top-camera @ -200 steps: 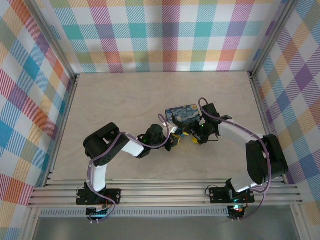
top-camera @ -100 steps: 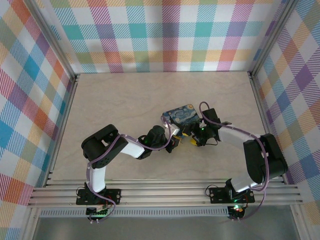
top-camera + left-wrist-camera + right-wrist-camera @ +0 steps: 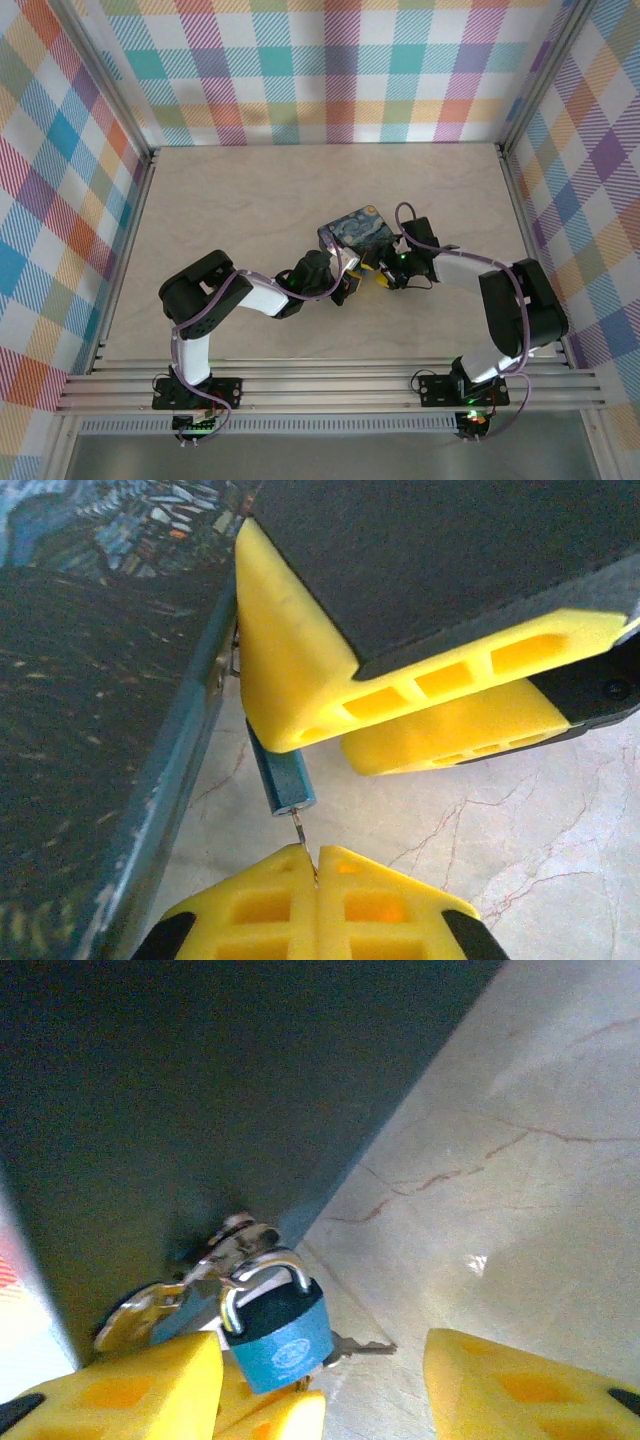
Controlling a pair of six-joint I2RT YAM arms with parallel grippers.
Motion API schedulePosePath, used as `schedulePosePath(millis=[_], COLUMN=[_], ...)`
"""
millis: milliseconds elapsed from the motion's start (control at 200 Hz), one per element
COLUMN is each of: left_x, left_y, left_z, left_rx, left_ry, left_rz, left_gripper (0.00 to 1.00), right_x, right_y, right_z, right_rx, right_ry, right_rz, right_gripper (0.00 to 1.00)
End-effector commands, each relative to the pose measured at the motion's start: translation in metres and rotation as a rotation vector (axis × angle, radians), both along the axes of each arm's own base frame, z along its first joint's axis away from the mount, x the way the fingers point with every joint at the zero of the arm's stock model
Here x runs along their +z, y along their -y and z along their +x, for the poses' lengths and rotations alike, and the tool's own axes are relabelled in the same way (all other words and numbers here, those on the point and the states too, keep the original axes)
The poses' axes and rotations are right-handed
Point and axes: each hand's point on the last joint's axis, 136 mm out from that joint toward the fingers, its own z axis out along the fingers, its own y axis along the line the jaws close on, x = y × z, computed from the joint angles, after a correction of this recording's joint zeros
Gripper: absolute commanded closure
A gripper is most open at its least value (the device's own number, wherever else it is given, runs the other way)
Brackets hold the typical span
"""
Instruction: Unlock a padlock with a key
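Left tool (image 3: 315,865) sits clamped on the thin key (image 3: 301,832), the padlock (image 3: 278,1332) just beyond its tips and ungripped between our right tool (image 3: 322,1348)'s spread fingers, so we risk swinging it aside and bending the key.

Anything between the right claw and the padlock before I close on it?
Yes, a key sticks out between the padlock and the claw's right-hand finger. The tiny bluish-grey padlock with a silvery shackle sits inside the open right claw, close to one of its yellow fingers. The shut left claw is just below it, pinching a thin metal piece at its base.
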Motion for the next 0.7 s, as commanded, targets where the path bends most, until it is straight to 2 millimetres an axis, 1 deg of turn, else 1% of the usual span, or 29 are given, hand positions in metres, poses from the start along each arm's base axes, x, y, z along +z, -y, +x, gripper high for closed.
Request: schedulePosePath(millis=[0, 215, 330, 435, 550, 695], left_x=[0.020, 0.021, 0.023, 0.020, 0.018, 0.013], left_y=[0.015, 0.013, 0.014, 0.018, 0.022, 0.021], left_z=[-0.010, -0.009, -0.009, -0.012, -0.016, -0.015], left_rx=[-0.063, -0.072, -0.091, -0.123, -0.148, -0.128], left_ry=[0.036, 0.074, 0.111, 0.146, 0.207, 0.314], left_rz=[-0.035, 0.012, 0.048, 0.095, 0.171, 0.338], left_gripper=[1.00, 1.00, 1.00, 1.00, 1.00, 1.00], right_x=[-0.003, -0.009, -0.010, -0.008, -0.008, -0.007], right_y=[-0.007, -0.006, -0.007, -0.010, -0.012, -0.012], right_z=[-0.006, -0.011, -0.011, -0.010, -0.010, -0.012], right_rx=[0.041, 0.043, 0.046, 0.048, 0.046, 0.025], right_ry=[0.004, -0.028, -0.041, -0.047, -0.068, -0.094], right_rz=[0.044, 0.034, 0.043, 0.061, 0.067, 0.076], right_gripper=[0.46, 0.54, 0.64, 0.72, 0.80, 0.82])
